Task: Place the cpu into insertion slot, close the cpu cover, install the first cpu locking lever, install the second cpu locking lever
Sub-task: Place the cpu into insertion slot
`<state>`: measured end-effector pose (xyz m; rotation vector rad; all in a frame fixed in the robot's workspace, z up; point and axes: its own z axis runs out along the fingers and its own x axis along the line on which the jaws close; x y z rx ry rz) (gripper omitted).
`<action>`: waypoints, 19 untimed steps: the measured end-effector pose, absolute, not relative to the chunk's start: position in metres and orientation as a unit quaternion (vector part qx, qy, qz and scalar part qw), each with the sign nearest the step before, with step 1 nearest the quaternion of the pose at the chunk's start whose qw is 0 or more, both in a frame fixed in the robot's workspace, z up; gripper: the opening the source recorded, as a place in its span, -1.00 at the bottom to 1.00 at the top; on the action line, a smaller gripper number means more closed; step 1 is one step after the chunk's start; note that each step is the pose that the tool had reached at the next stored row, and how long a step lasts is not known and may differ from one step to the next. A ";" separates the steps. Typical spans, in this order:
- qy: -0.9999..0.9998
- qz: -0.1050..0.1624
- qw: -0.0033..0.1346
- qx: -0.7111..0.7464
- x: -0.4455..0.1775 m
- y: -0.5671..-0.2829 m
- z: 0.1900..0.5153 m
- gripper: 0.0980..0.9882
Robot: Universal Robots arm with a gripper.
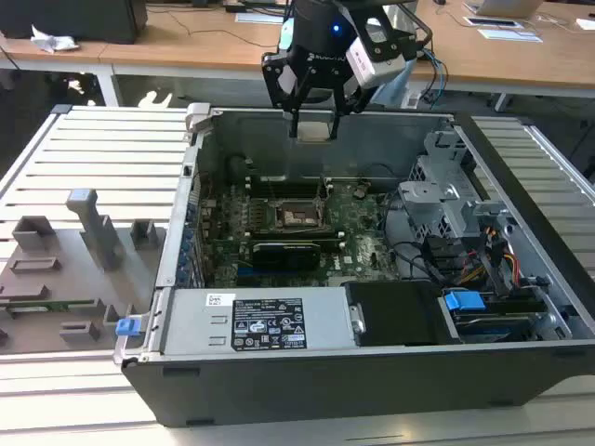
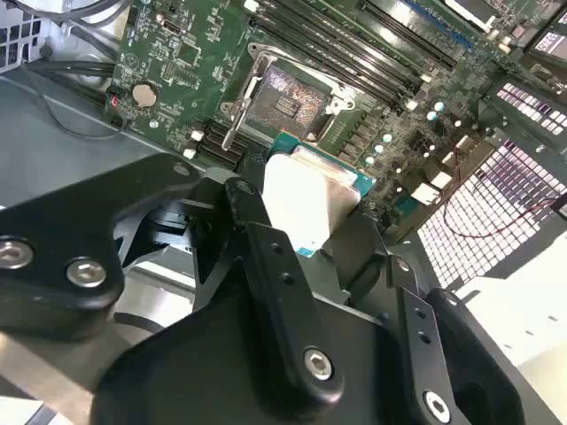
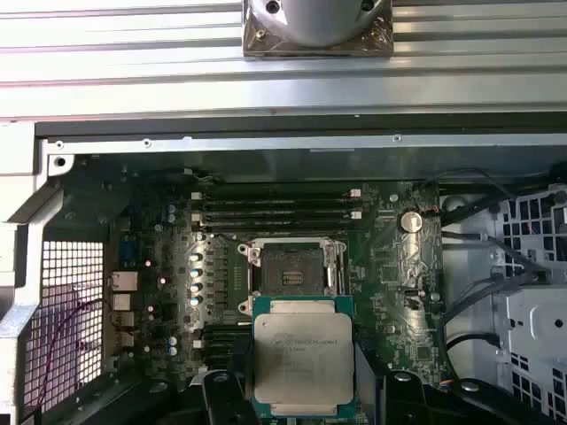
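Clamping the cpu [image 3: 304, 363] by opposite edges, the gripper [image 1: 314, 126] holds it in the air above the open computer case [image 1: 372, 381], well apart from the bare insertion slot [image 3: 291, 268] on the motherboard [image 3: 403, 274]; dark print lines cross its silver top.

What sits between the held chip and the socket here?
Nothing. In the first wrist view the chip, clamped in the gripper, hangs well above the open socket, with no part between them.
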<state>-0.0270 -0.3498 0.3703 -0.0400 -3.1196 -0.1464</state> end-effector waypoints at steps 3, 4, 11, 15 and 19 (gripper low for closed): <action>-0.999 -0.044 0.009 -0.013 -0.027 -0.350 0.367 0.00; -0.999 -0.044 0.009 -0.013 -0.027 -0.350 0.366 0.00; -0.999 -0.043 0.009 -0.013 -0.027 -0.350 0.359 0.00; -0.999 -0.043 0.009 -0.013 -0.027 -0.350 0.355 0.00; -0.999 -0.043 0.009 -0.013 -0.027 -0.350 0.351 0.00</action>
